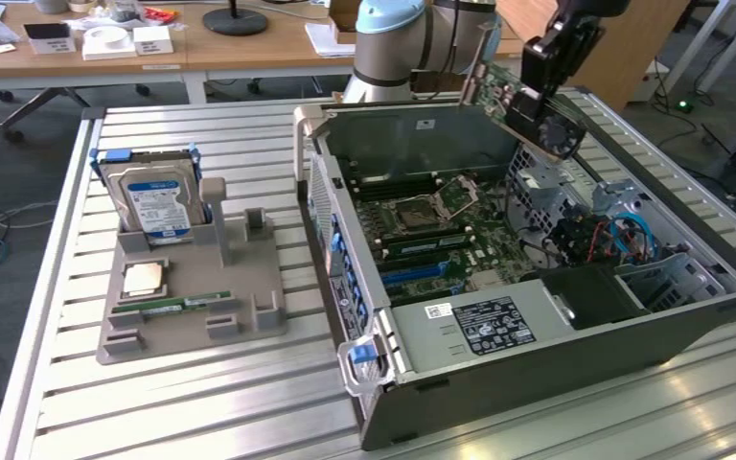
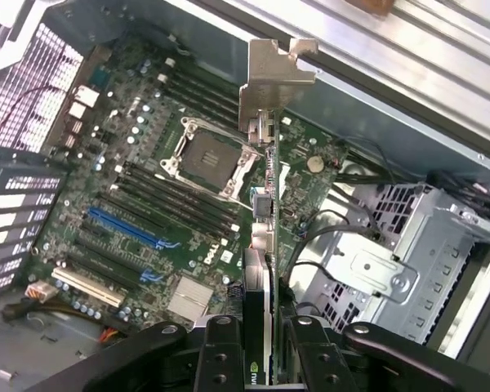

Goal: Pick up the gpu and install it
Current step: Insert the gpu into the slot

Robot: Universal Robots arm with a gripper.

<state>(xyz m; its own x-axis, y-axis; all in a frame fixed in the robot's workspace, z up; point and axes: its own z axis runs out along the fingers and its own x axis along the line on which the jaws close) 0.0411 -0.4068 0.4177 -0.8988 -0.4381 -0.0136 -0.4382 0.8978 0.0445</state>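
Note:
The gpu (image 1: 521, 103), a dark card with a small fan and a long silver bracket, hangs tilted above the far right side of the open computer case (image 1: 573, 355). My gripper (image 1: 537, 69) is shut on its upper edge. From the wrist, the gpu (image 2: 265, 204) shows edge-on, with its silver bracket sticking out away from my fingers (image 2: 219, 359). Below it lies the motherboard (image 2: 171, 212) with an empty CPU socket (image 2: 206, 155) and blue slots (image 2: 122, 227); the card is well clear of the board.
A grey parts holder (image 1: 189, 307) on the slatted table (image 1: 215, 412) carries a blue-labelled hard drive (image 1: 153, 203), a CPU (image 1: 146, 278) and a RAM stick (image 1: 183, 305). A drive cage with cables (image 2: 384, 261) fills one end of the case. Desks stand behind the arm's base (image 1: 401, 48).

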